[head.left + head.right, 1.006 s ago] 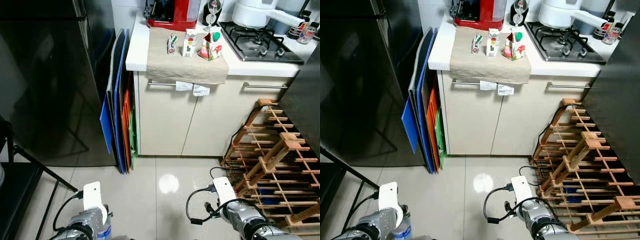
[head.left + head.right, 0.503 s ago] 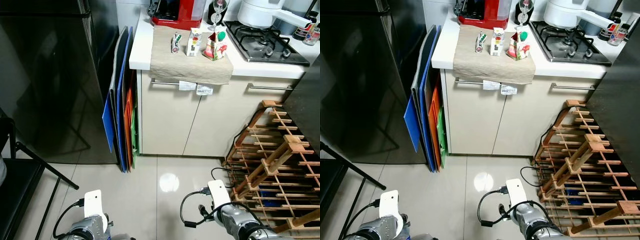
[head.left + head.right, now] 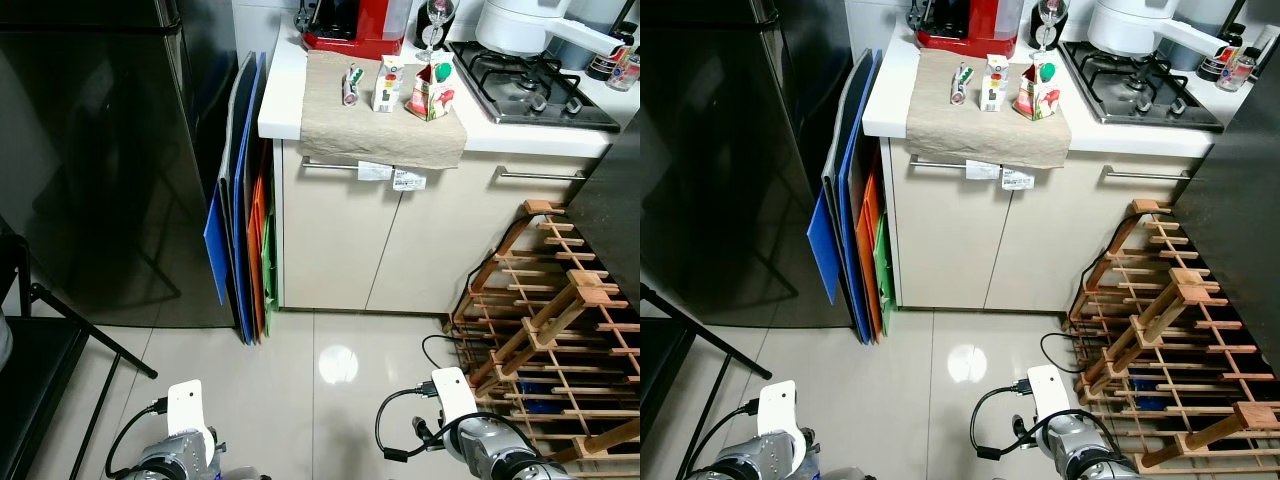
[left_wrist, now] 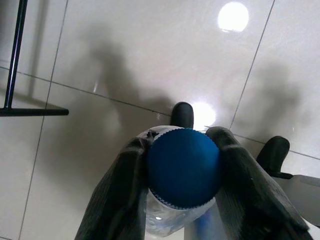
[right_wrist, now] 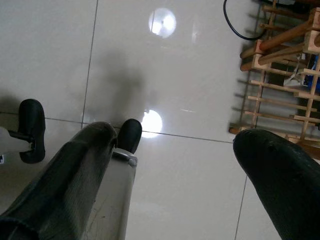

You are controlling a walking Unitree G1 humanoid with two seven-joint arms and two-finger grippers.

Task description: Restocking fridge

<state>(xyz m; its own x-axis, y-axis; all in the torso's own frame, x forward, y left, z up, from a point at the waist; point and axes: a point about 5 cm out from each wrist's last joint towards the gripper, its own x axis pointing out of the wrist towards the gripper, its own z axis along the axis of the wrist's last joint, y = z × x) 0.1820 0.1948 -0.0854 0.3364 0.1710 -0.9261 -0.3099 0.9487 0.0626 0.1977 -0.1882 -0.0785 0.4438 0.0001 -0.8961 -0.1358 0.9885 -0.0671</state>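
Observation:
My left gripper [image 4: 182, 145] hangs low over the tiled floor, shut on a clear water bottle with a blue cap [image 4: 184, 167]; its two black fingers [image 4: 122, 190] press the bottle's neck from both sides. The left wrist [image 3: 185, 440] shows at the bottom left. My right gripper [image 5: 175, 160] is open above the floor with nothing between its fingers [image 5: 75, 175]; its wrist [image 3: 465, 440] is at the bottom right. The dark fridge [image 3: 90, 150] stands closed at the left. Two small cartons [image 3: 383, 83] [image 3: 430, 90] and a little can [image 3: 350, 85] stand on a beige cloth on the counter.
Coloured boards [image 3: 245, 200] lean between fridge and cabinet [image 3: 390, 240]. A wooden rack [image 3: 560, 330] fills the floor at the right, with a black cable [image 3: 440, 345] beside it. A black stand [image 3: 40, 370] is at the left. A red machine [image 3: 355, 25] and hob [image 3: 525, 85] top the counter.
The camera has shifted a little, so the counter sits slightly differently in view. My right wrist has drifted a bit to the right. The left gripper keeps its hold on the bottle.

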